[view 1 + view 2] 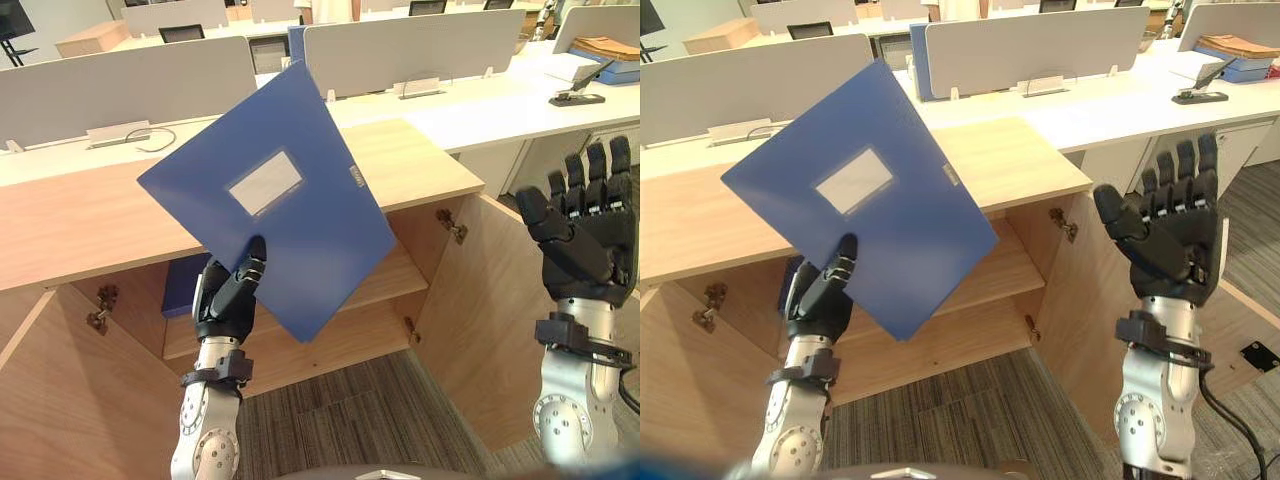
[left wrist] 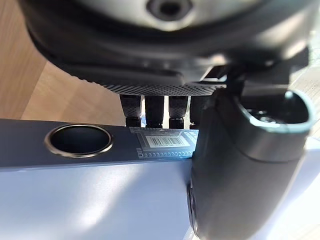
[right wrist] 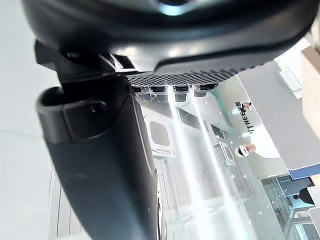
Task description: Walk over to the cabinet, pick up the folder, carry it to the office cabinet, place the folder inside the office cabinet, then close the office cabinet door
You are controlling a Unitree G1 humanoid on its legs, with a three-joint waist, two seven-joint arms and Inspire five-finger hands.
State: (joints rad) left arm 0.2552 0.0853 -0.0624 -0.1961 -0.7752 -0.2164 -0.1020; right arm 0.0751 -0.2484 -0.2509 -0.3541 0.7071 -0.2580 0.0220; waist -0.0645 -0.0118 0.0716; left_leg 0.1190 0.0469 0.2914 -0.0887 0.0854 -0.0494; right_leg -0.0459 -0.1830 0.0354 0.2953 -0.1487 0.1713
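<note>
The left hand [image 1: 232, 295] pinches the blue folder [image 1: 300, 230] at its lower edge, thumb on the front and fingers behind. It holds the folder tilted at centre frame, in front of the open wooden office cabinet [image 1: 420, 160]. At the right of the frame, the right hand [image 1: 583, 235] is raised with fingers straight, grasping nothing, above the cabinet's open right door [image 1: 480, 320].

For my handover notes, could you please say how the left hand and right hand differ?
The left hand pinches the blue folder; the right hand holds nothing. The left hand's thumb presses the folder's face; the right hand's fingers point straight up. Both are dark, raised before the open cabinet.
</note>
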